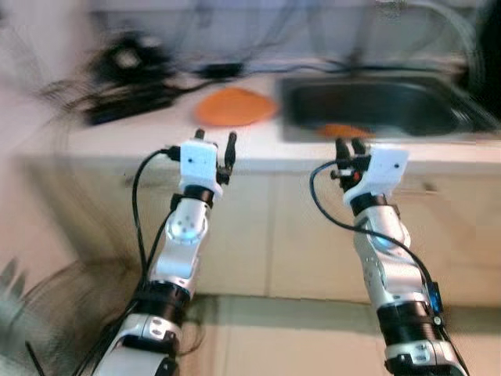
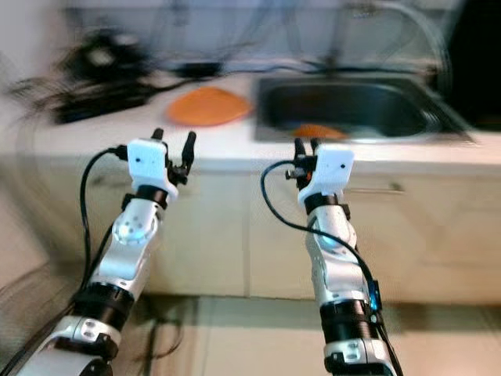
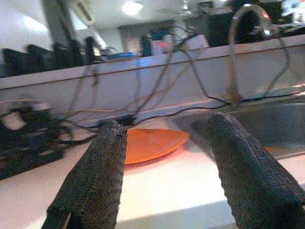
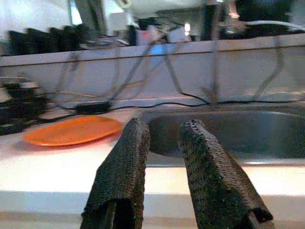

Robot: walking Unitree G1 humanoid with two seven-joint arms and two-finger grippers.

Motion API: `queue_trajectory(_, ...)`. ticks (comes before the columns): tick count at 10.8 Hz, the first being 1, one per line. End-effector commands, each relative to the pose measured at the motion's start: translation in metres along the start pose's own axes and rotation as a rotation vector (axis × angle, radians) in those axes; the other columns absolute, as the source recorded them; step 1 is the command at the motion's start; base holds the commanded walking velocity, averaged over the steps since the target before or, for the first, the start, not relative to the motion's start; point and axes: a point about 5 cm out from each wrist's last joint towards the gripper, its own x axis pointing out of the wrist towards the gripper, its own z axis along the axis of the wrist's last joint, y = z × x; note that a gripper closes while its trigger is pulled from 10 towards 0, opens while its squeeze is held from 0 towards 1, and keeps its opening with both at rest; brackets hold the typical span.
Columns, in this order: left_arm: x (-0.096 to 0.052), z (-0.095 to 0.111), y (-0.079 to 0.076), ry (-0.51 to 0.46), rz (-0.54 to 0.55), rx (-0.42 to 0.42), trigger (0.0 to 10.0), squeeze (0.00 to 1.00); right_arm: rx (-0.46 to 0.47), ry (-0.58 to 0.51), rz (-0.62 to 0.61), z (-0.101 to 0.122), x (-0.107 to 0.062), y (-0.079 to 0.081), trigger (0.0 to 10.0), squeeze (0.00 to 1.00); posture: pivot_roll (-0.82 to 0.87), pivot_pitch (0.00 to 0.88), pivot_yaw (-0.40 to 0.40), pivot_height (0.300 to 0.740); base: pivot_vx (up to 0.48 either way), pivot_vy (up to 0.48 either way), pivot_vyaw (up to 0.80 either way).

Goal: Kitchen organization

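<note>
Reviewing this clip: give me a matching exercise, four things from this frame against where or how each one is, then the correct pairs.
Things:
1. flat orange plate
2. dark metal sink basin
3. left gripper
4. right gripper

Places or states:
A. fingers close together, nearly shut, at the counter edge before the basin
B. on the white countertop, left of the basin
C. fingers spread wide, holding nothing
D. sunk into the counter, something orange lying in it

Pairs: 1-B, 2-D, 3-C, 4-A

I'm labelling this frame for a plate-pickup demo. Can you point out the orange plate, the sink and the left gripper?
orange plate (image 1: 235,106): left eye view, middle of its top face.
sink (image 1: 376,106): left eye view, dark inner basin wall.
left gripper (image 1: 215,144): left eye view, midway between its open fingertips.
</note>
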Motion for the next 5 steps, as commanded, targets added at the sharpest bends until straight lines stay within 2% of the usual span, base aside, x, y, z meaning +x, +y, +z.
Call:
queue_trajectory(1,0.002,0.0035,0.0017,-0.011,0.005,0.005,10.0,0.0,0.005,-0.032,0.012,0.0088,0.0046,0.0034,10.0,0.0,0.02,0.007,0.059,0.728,0.364,0.0,0.0)
queue_trajectory(5,0.0024,0.0048,0.0021,-0.018,0.01,0.004,10.0,0.0,-0.008,-0.047,0.024,0.0108,0.0051,0.0052,10.0,0.0,0.02,0.002,0.058,0.728,0.397,0.0,0.0)
